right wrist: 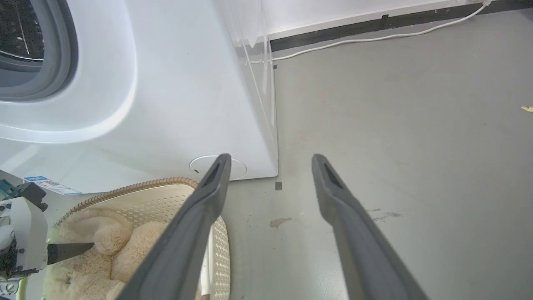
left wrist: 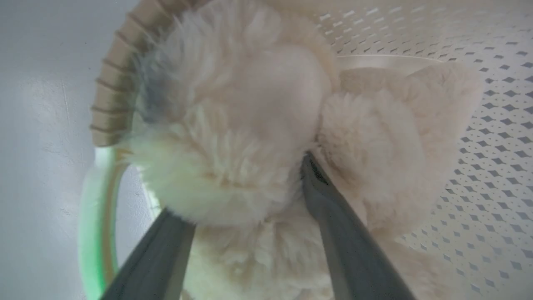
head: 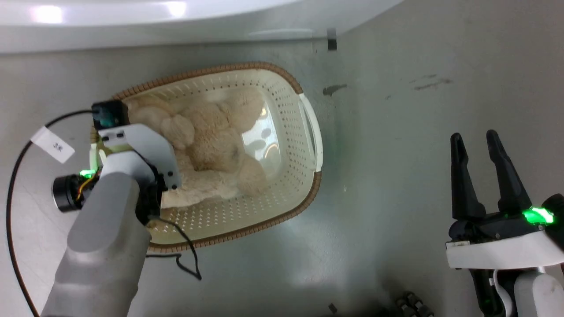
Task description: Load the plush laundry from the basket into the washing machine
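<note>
The plush laundry (head: pixel 216 136), a shaggy beige-cream toy, lies curled in the cream perforated basket (head: pixel 273 220) on the grey floor. My left arm reaches down into the basket's left end. In the left wrist view my left gripper (left wrist: pixel 245 187) stands open, its fingers (left wrist: pixel 333 216) straddling a rounded furry limb (left wrist: pixel 233 137) of the plush. Fur hides the left fingertip. My right gripper (head: pixel 475 141) is open and holds nothing, well to the right of the basket above bare floor. The white washing machine (right wrist: pixel 166 83) stands just beyond the basket, its grey-ringed opening (right wrist: pixel 25 50) at the upper left of the right wrist view.
A black cable (head: pixel 13 211) with a white tag (head: pixel 53 145) loops left of the basket. Dark stains (head: pixel 335 89) mark the floor to the right. A white cord (right wrist: pixel 374 39) runs along the black skirting at the back wall.
</note>
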